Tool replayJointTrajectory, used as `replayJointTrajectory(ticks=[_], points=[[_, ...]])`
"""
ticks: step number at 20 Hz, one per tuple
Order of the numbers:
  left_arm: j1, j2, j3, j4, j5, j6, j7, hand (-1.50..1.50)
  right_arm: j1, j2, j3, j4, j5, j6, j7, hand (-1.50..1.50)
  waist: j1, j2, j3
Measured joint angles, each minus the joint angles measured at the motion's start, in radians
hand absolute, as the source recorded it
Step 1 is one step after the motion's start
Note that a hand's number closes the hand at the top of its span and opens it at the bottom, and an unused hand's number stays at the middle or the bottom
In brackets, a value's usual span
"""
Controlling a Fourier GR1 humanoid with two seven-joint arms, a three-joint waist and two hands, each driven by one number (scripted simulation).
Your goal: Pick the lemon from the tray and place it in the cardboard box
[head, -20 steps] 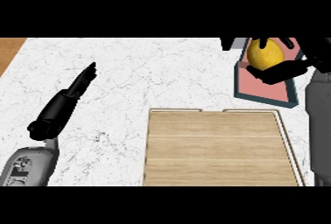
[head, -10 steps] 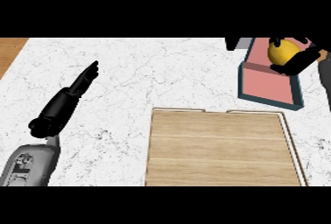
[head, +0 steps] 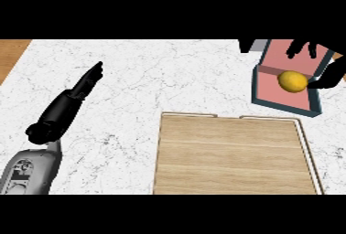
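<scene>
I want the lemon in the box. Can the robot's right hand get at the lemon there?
Probably yes. The right hand is already beside the lemon in the pink-lined box, fingers spread around it, and nothing lies between them.

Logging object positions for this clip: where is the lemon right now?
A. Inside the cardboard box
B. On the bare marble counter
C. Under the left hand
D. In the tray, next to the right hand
A: the lemon sits within the cardboard box at the upper right, with the right hand against its side.
</scene>
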Motion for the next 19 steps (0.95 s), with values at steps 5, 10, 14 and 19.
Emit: replayJointTrajectory(ticks=[5, 10, 14, 19], points=[[0.013, -0.015, -0.011, -0.01, -0.011, 0.009, 0.005, 0.0, -0.033, -0.003, -0.026, 0.099, -0.043, -0.037, -0.126, -1.5, -0.002, 0.0, 0.001], [0.012, -0.017, -0.008, -0.018, -0.006, 0.009, 0.01, 0.0, -0.086, 0.036, -0.219, 0.185, -0.26, 0.005, -0.119, -1.5, -0.008, -0.003, 0.003], [0.011, -0.017, -0.009, -0.013, -0.012, 0.012, 0.01, 0.0, -0.136, 0.035, -0.386, 0.289, -0.431, 0.079, -0.012, -1.5, -0.01, -0.001, 0.002], [0.011, -0.017, -0.013, -0.022, -0.008, 0.002, 0.007, 0.0, -0.17, -0.039, -0.526, 0.386, -0.562, 0.135, 0.106, -1.5, 0.007, 0.008, 0.002]])
